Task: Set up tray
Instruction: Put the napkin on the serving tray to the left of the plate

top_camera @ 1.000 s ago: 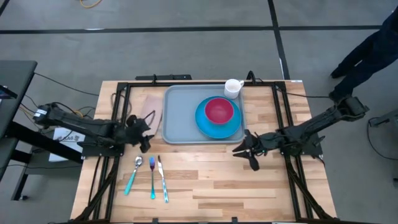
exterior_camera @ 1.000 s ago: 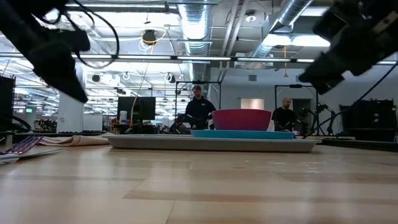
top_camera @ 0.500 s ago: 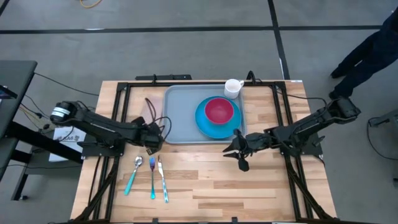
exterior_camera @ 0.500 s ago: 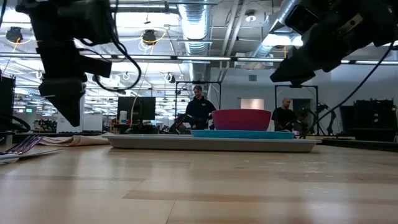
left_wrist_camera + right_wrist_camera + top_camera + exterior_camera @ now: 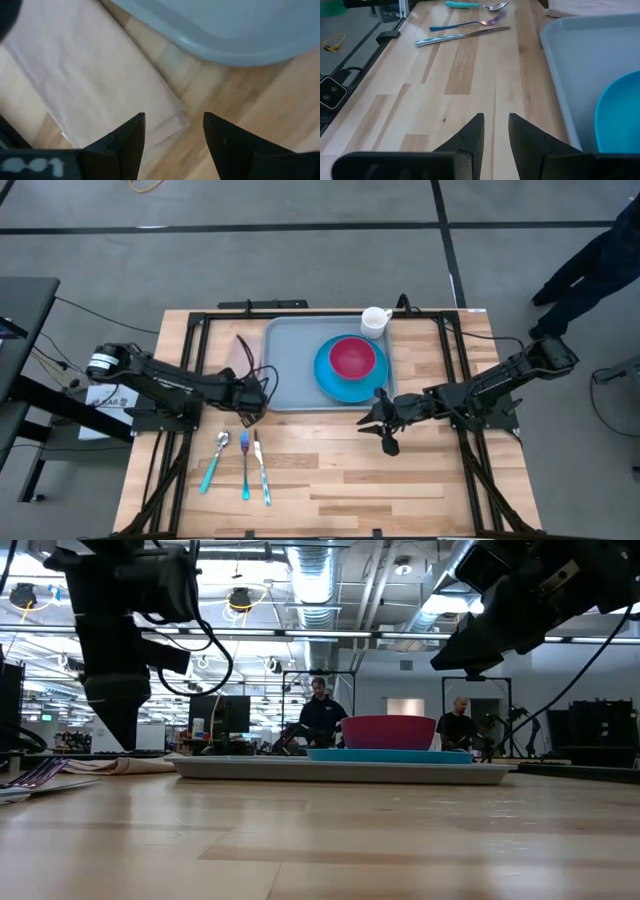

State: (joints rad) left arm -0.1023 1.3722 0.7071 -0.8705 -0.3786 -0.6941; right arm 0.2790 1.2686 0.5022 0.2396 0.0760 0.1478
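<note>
Tray (image 5: pixel 290 365) lies at table's far middle, carrying blue plate (image 5: pixel 350 380) with pink bowl (image 5: pixel 352 357); white cup (image 5: pixel 375 321) at its far rim. Left gripper (image 5: pixel 172 132), fingers spread, hovers over napkin (image 5: pixel 95 90) corner just beside tray's near-left corner. Right gripper (image 5: pixel 495 131), fingers slightly parted, empty, near tray's near-right corner. Risk: napkin is thin and flat; fingers may scrape wood, bunch cloth, or nudge the tray rim.

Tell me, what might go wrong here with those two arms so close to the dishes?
The left fingers hang open over a corner of the napkin beside the tray; a pinch there might only crumple it or nudge the tray. The right fingers are open near the tray's edge, close to the plate and bowl; a careless sweep could knock them.
</note>
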